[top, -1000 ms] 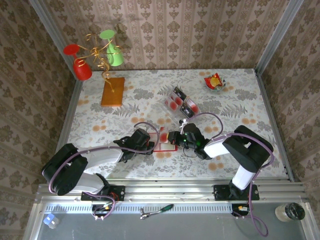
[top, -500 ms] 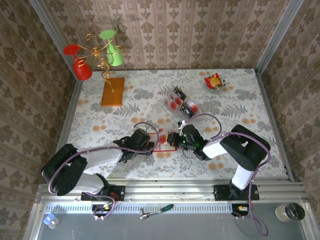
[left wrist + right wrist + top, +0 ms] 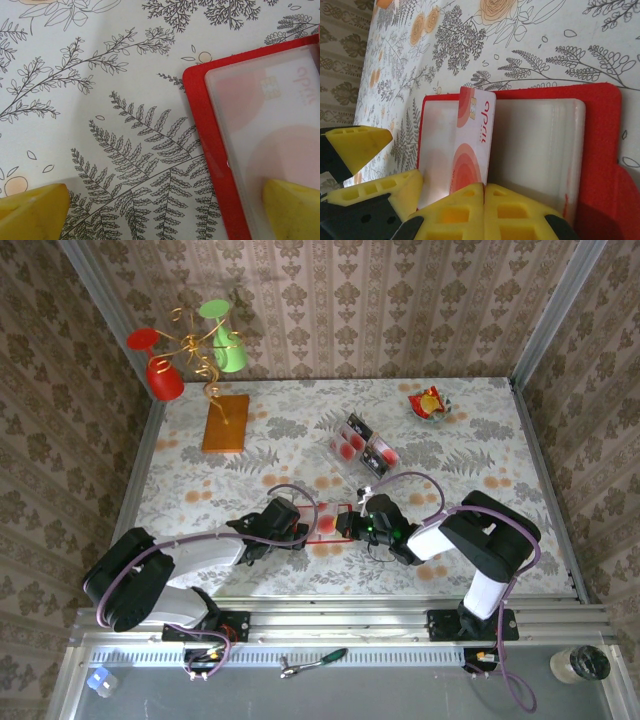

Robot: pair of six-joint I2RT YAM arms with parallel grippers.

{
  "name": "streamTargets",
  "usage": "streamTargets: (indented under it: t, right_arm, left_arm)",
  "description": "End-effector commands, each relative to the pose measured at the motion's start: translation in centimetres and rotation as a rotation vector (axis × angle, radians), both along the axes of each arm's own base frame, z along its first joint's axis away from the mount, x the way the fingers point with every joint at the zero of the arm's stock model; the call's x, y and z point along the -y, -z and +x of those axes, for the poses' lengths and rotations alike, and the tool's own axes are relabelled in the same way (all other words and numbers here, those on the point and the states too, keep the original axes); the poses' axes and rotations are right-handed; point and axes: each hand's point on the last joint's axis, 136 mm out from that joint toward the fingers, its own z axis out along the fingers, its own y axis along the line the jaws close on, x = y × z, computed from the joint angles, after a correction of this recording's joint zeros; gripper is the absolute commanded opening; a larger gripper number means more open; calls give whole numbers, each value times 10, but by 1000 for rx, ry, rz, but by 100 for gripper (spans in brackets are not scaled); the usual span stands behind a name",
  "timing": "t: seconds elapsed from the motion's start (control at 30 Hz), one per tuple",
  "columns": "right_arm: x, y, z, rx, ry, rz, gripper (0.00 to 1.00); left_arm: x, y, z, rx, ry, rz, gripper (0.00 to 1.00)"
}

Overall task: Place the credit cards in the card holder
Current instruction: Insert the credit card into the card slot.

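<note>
The card holder (image 3: 214, 150) is cut off by the left wrist view's right and bottom edges. The credit card (image 3: 472, 145) is hidden at its lower end between the right gripper (image 3: 484, 192) fingers (image 3: 515, 210). Lettering on the loose cards (image 3: 362, 445) cannot be read from above.

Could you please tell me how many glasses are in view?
2: a red glass in the far-left corner, a green glass just right of it. None seems hidden.

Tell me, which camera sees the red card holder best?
The right wrist camera: the card holder lies open there, clear pockets and red border plain, with a credit card pinched in the right end effector. The left wrist camera catches one corner up close; from the top it is a small red patch.
</note>
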Motion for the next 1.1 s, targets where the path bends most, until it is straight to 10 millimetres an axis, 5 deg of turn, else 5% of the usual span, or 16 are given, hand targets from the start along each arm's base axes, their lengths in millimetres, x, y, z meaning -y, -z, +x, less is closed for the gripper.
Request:
streamTargets:
  t: [0.0, 1.07]
  right_arm:
    - [-1, 10, -12, -33, -33, -17, 0]
    - [2, 30, -34, -165, -108, -113, 0]
  left_arm:
    - [-10, 6, -7, -14, -2, 44, 100]
    - [-11, 4, -7, -10, -4, 45, 100]
